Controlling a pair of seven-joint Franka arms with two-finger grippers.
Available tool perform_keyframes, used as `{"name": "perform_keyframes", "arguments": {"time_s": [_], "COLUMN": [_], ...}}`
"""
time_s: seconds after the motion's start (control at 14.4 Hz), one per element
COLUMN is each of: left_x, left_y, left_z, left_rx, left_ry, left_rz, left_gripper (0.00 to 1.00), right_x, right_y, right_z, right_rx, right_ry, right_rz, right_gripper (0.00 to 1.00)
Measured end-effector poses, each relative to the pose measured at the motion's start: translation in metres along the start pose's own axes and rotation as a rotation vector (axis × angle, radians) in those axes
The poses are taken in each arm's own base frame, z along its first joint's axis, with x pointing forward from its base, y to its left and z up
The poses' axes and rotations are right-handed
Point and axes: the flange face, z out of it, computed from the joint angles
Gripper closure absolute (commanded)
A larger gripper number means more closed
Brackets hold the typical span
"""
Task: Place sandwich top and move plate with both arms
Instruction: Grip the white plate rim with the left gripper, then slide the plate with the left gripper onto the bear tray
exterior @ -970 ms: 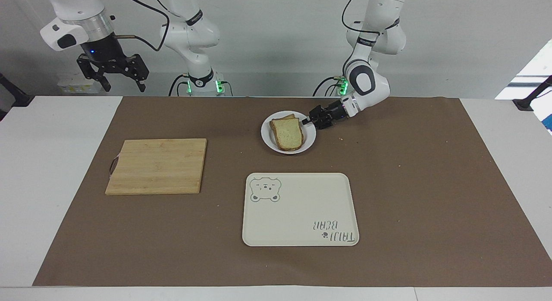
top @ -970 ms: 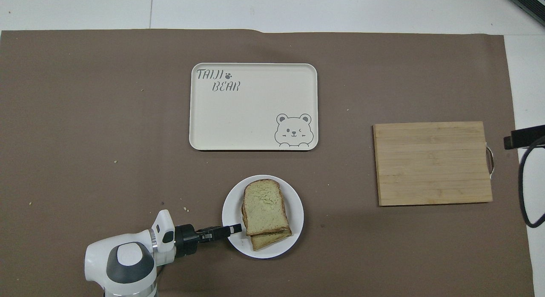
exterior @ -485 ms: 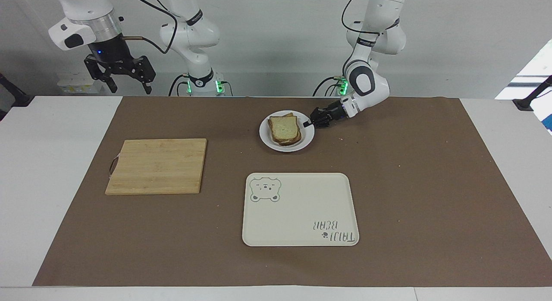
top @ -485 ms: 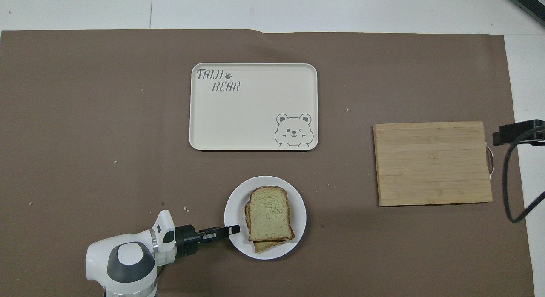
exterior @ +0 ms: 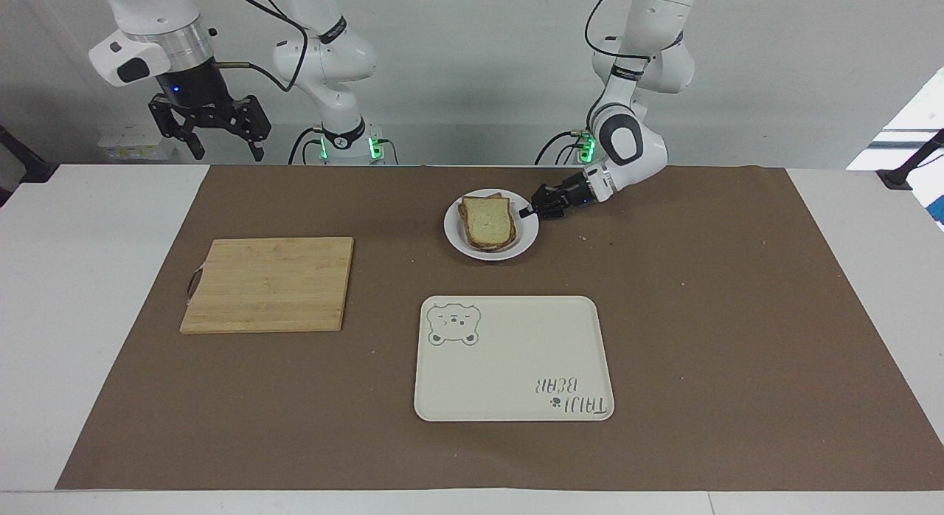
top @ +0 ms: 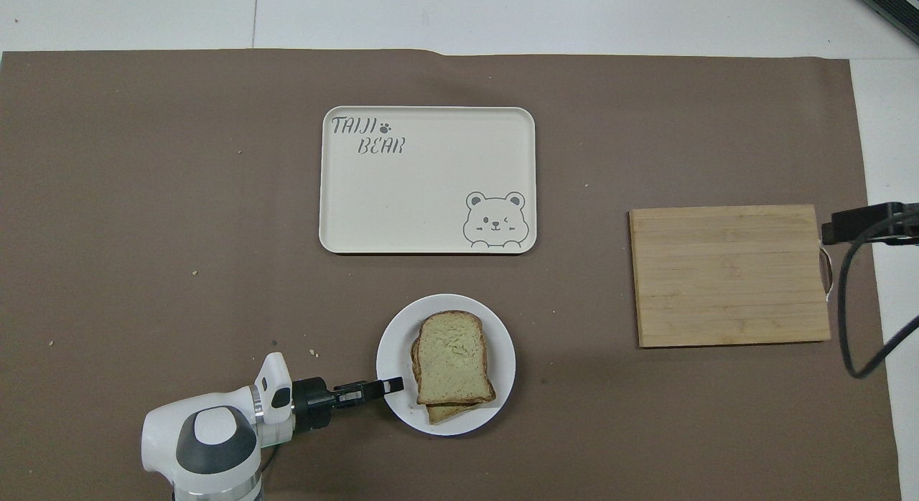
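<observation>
Two bread slices [top: 454, 359] on one plate [top: 502, 339].

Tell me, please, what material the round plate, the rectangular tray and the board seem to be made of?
Plate: probably glazed ceramic or melamine; plain white, smooth rim.
Tray: likely matte plastic or bamboo-fibre; cream, printed bear and lettering, rounded raised edge.
Board: bamboo or wood; pale parallel strips with visible grain, unpainted.
</observation>
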Motion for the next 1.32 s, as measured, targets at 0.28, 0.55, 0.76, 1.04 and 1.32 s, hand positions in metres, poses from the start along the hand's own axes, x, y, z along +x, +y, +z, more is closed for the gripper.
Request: {"name": "perform_keyframes", "arguments": {"time_s": [0.28, 0.55, 0.76, 1.04, 1.32], "left_x": [0.013, 0.037, 0.059, 0.093, 0.125], "left_y": [0.001, 0.021, 0.032, 0.035, 0.046], "left_z": [-0.01, -0.015, -0.019, -0.024, -0.022], "left_rx": [-0.033, -0.071, -0.09, -0.099, -0.1], "left_ry": [0.033, 0.071, 0.104, 0.151, 0.188], "left_rz": [-0.016, -0.027, -0.031, -0.058, -0.119], "left_gripper": [1.0, 1.0, 1.0, 1.0, 1.0], "right_x": [0.001, 0.001, 0.001, 0.001, 0.001], "right_y": [-0.003, -0.007, -0.005, -0.004, -0.004], "right_z": [0.003, 0.003, 0.003, 0.004, 0.004], "right_rx": [0.0, 0.0, 0.0, 0.0, 0.0], "right_ry": [-0.005, -0.007, -0.008, -0.008, -0.008], "right_rz": [-0.01, -0.017, -0.015, -0.013, -0.013], "right_gripper": [0.0, 0.0, 0.0, 0.0, 0.0]}}
